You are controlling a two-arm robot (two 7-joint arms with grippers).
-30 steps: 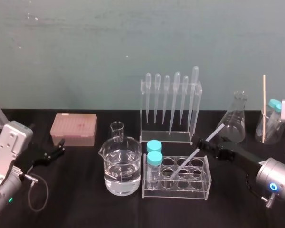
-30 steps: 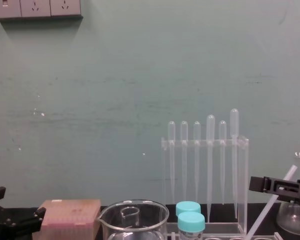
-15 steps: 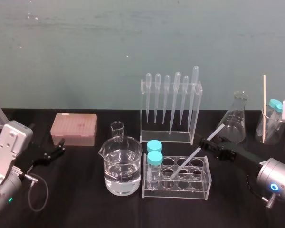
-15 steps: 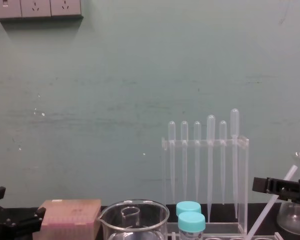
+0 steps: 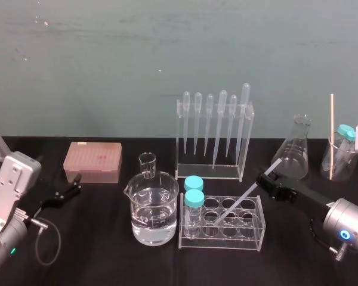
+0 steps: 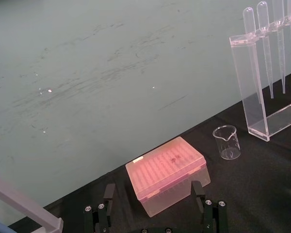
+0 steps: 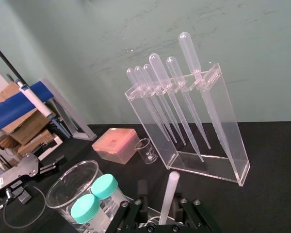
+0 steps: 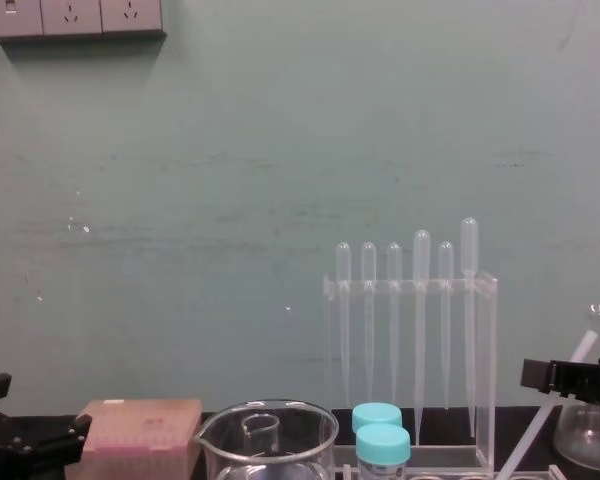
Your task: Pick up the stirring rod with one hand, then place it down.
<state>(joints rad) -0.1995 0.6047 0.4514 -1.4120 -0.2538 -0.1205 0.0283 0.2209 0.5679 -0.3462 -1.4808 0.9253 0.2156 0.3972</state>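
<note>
Right gripper (image 5: 265,180): it is sitting just right of the test-tube rack (image 5: 250,235), with its jaws standing apart on either side of the stirring rod (image 5: 238,199). In the right wrist view a gap is showing on both sides of the rod, so you are gripping nothing.
Stirring rod: it is leaning with its lower end in a well of the rack. Its upper end is tilting up and to the right, towards the conical flask (image 5: 295,152).
Step in hand: you are closing the jaws around the rod to grasp it.
Doing it well: you should be centring the rod between the pads and closing slowly. A smooth, thin rod will probably be slipping or swinging under an off-centre pinch.
Lifting: you should be drawing it out along its own tilt, so that the lower end is not levering the rack.
Clearance: you are working near the flask and the two capped tubes (image 5: 194,190), so be moving gently.
Left gripper (image 5: 76,183): it is resting parked at the left, near the pink box (image 5: 92,161), with fingers spread and nothing between them.
</note>
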